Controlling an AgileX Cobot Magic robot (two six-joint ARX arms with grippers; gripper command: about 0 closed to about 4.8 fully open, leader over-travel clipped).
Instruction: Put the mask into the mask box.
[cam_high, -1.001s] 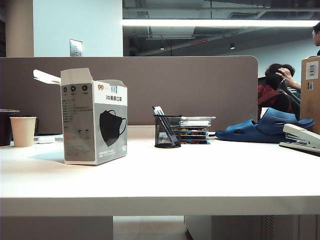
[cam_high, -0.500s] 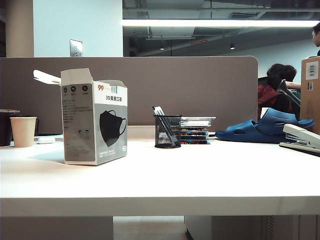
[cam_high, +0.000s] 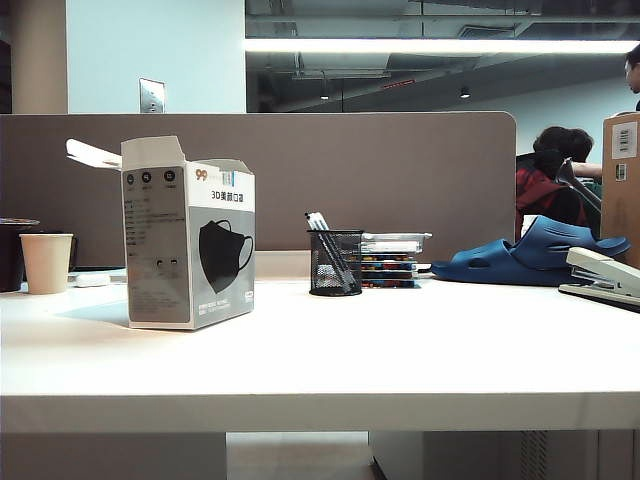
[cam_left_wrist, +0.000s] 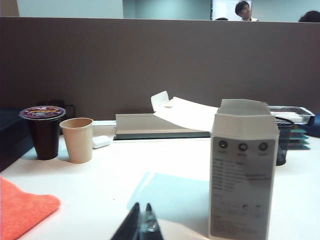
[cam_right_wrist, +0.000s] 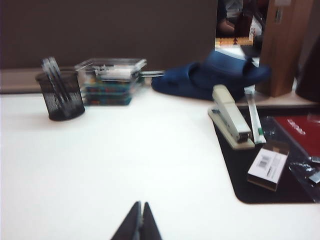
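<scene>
**Mask box upright on desk, both hands closed and empty**

While standing upright on the white desk (cam_high: 400, 350), at exterior left: the mask box (cam_high: 190, 240), top flaps open, printed mask picture facing the camera. No sight of the mask itself in any view; whether inside the box, cannot tell. Beside the box, farther left: a paper cup (cam_high: 46, 262) and a dark lidded cup (cam_left_wrist: 44, 131). Toward the middle: a mesh pen holder (cam_high: 335, 262) just beside a stack of clear trays (cam_high: 392, 260). At right: a blue slipper (cam_high: 530, 255), a stapler (cam_high: 605, 275), a brown cardboard box (cam_high: 622, 185). High over the desk near the mask box: left hand (cam_left_wrist: 141, 225), fingers pressed together, holding nothing. Over bare desk, well apart from the stapler: right hand (cam_right_wrist: 139, 222), likewise closed and empty.
</scene>
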